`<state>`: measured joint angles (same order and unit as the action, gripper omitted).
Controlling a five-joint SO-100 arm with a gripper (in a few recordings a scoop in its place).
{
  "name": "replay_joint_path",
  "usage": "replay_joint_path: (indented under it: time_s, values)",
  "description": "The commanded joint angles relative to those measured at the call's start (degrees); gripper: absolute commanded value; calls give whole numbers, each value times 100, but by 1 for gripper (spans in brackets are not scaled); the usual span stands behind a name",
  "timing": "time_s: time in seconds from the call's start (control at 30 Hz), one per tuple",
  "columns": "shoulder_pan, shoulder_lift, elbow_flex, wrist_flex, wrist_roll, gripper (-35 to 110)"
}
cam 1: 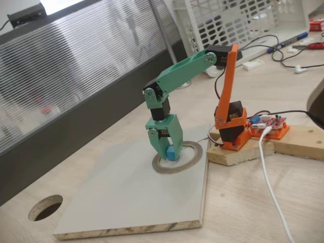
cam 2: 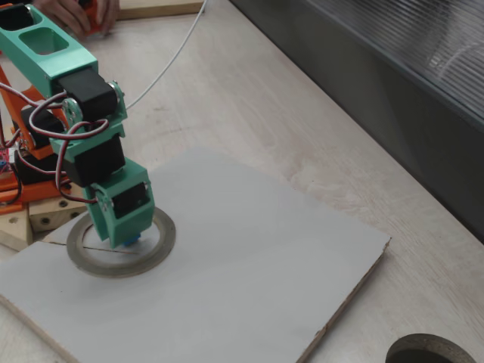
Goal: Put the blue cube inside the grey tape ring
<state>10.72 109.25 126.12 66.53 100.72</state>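
Observation:
The grey tape ring (cam 1: 194,153) lies flat on a pale board, close to the arm's base. My green gripper (cam 1: 167,155) points straight down into the ring's hole. Its jaws are shut on the blue cube (cam 1: 171,153), which sits low at the fingertips, inside the ring and at or just above the board. In a fixed view from the other side, the gripper (cam 2: 123,240) covers most of the cube (cam 2: 133,241), so just a blue corner peeks out below the jaw. The ring (cam 2: 156,252) curves around it.
The pale board (cam 1: 126,202) rests on the wooden tabletop, which has a dark round hole (cam 1: 45,207) near the board's corner. The orange arm base (cam 1: 234,132) stands on wooden blocks beside the ring. A white cable (cam 1: 271,172) runs across the table. A dark wall panel (cam 2: 393,98) borders it.

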Motion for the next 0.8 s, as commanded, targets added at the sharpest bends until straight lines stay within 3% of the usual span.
replay_joint_path:
  time_s: [0.0,0.77]
  values:
    - [97,141,62,62,79,3]
    - [158,167,70,105,88,2]
